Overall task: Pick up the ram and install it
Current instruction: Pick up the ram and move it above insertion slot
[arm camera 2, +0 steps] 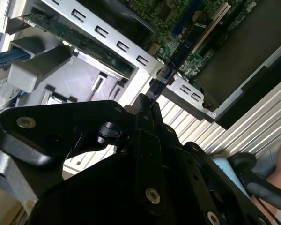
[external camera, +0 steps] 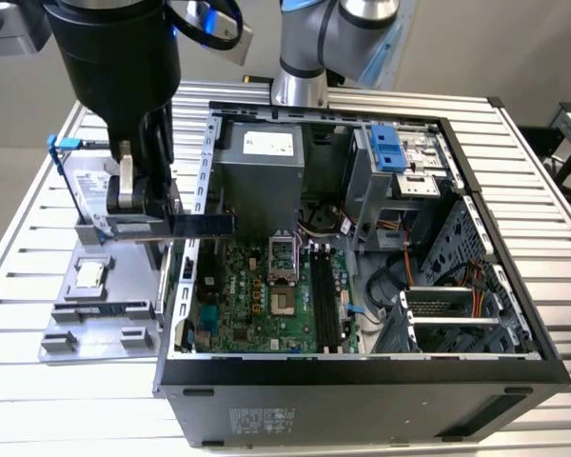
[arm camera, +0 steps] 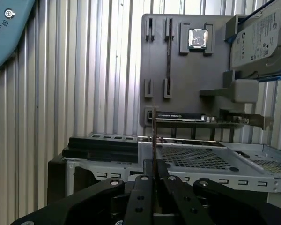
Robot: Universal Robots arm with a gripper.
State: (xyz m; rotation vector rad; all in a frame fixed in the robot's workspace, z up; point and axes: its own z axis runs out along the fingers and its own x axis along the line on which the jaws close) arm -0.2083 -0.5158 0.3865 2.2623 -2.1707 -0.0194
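Note:
My gripper [external camera: 145, 217] is shut on the ram [external camera: 205, 225], a long thin dark strip held level. It hangs above the gap between the grey fixture [external camera: 95, 319] and the open computer case [external camera: 362, 371]. Its free end pokes over the case's wall on the exterior view's left. In the first wrist view the ram [arm camera: 153, 140] shows edge-on, rising from between the fingertips [arm camera: 145, 180]. The second wrist view has the ram [arm camera 2: 175, 58] pointing toward the green motherboard [arm camera 2: 178, 11]. The motherboard [external camera: 252, 295] lies flat in the case, with black slots [external camera: 324, 300] beside the processor socket.
On the fixture sit a small square silver chip [external camera: 88, 274] and a silver hard drive [external camera: 93, 188] in a blue frame. An expansion card [arm camera: 201, 117] lies along the fixture's edge. The case holds a power supply [external camera: 262, 167], drive bays [external camera: 400, 162] and cables [external camera: 428, 276].

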